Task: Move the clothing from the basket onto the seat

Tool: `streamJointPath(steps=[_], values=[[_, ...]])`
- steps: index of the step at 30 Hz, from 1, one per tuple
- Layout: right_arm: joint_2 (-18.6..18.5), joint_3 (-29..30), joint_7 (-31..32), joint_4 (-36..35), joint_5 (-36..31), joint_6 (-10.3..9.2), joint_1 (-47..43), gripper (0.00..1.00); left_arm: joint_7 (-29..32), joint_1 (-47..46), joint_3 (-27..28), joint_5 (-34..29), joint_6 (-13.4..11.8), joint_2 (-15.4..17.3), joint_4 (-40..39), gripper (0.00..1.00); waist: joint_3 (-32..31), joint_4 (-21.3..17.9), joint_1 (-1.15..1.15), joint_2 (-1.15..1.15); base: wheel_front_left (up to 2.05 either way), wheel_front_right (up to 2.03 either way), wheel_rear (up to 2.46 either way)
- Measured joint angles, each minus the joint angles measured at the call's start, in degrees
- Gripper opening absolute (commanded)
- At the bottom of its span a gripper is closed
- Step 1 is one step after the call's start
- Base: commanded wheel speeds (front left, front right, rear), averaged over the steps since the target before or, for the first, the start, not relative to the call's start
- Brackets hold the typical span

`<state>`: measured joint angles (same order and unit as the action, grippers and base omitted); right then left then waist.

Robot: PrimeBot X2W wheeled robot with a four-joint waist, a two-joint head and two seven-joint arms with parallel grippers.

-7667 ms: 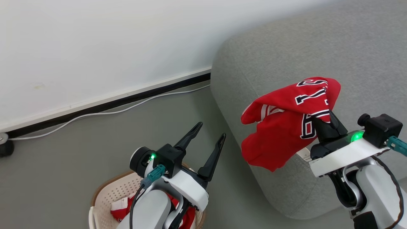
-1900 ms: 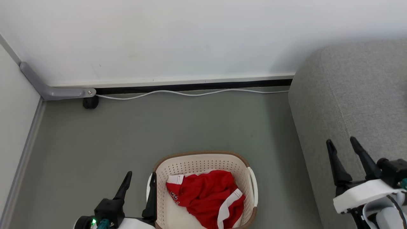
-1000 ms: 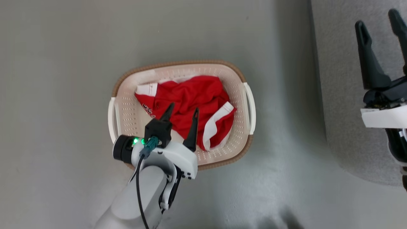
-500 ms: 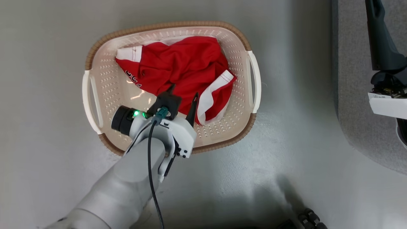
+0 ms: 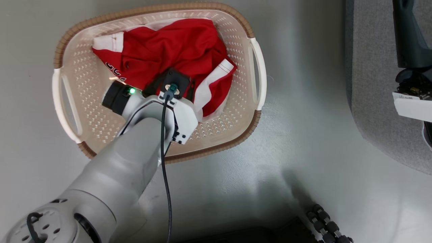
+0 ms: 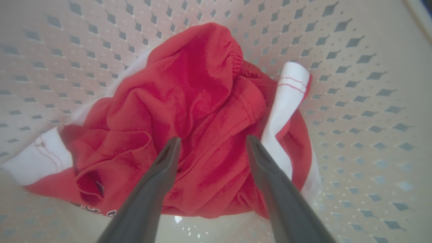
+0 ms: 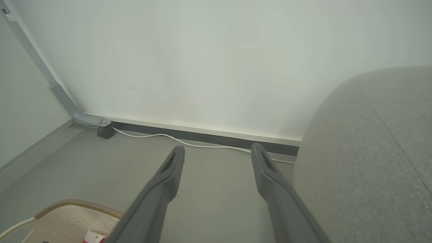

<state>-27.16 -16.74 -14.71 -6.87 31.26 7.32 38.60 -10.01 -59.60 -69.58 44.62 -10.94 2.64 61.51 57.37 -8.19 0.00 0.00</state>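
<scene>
Our left gripper is hovering inside the basket, jaws spread wide and holding nothing, its fingers straddling a fold of the red clothing that is lying in the basket's far half. Our right gripper is hanging wide open and empty by the left edge of the seat.

Head camera: looked steeply down on basket and sofa edge. Left wrist camera: sat close inside that basket, facing clothing. Right wrist camera: low, faced wall; shared basket rim, sofa.
</scene>
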Motion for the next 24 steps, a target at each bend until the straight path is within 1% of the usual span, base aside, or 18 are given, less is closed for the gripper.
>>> streamJointPath(steps=[4, 9, 11, 13, 18, 19, 20, 21, 24], values=[[0.33, -0.13, 0.00, -0.31, 0.08, 0.00, 1.10, 1.00, 3.87, -1.94, -2.03, 0.02, -0.04, 0.14, 2.45, 1.00, 1.27, -1.37, 0.00, 0.00, 0.00, 0.00, 0.00], [0.44, -0.16, 0.00, -0.55, 0.08, 0.00, 1.07, 1.00, 8.91, -2.10, -3.54, -3.69, 0.13, 0.12, 4.59, 1.00, 1.57, -2.38, 0.00, 0.00, 0.00, 0.00, 0.00], [0.43, -0.11, 0.00, -0.77, 0.08, 0.00, 1.05, 1.00, 9.57, -2.14, -3.64, -4.22, 0.11, 0.11, 4.95, 1.00, 1.61, -2.42, 0.00, 0.00, 0.00, 0.00, 0.00], [0.33, 0.05, 0.00, -1.19, 0.08, 0.00, 0.99, 1.00, 11.59, -2.26, -3.75, -5.64, 0.07, 0.18, 5.45, 1.00, 1.72, -2.44, 0.00, 0.00, 0.00, 0.00, 0.00], [0.23, 0.59, 0.00, -1.40, 0.09, 0.00, 0.66, 1.00, 12.52, -2.33, -3.82, -6.37, -0.54, 0.19, 5.35, 1.00, 1.58, -2.42, 0.00, 0.00, 0.00, 0.00, 0.00], [0.23, 0.73, -0.01, -1.41, 0.09, 0.00, 0.63, 1.00, 12.52, -2.33, -3.83, -6.36, -0.76, 0.19, 5.32, 0.89, 1.51, -2.41, 0.00, 0.00, 0.00, 0.00, 0.00], [0.23, 0.82, 0.00, -1.42, 0.09, 0.00, 0.54, 1.00, 12.50, -2.33, -3.83, -6.31, -0.98, 0.20, 5.26, 0.25, 1.44, -2.41, 0.00, 0.00, 0.00, 0.00, 0.00], [0.23, 0.94, 0.00, -1.42, 0.09, 0.00, 0.43, 1.00, 12.25, -2.33, -3.82, -6.21, -1.08, 0.20, 5.10, 0.00, 1.36, -2.38, 0.00, 0.00, 0.00, 0.00, 0.00], [0.23, 1.42, 0.00, -1.40, 0.10, 0.00, 0.28, 1.00, 10.74, -2.33, -3.83, -5.45, -1.33, 0.21, 4.37, 0.00, 1.11, -2.24, 0.00, 0.00, 0.00, 0.00, 0.00]])
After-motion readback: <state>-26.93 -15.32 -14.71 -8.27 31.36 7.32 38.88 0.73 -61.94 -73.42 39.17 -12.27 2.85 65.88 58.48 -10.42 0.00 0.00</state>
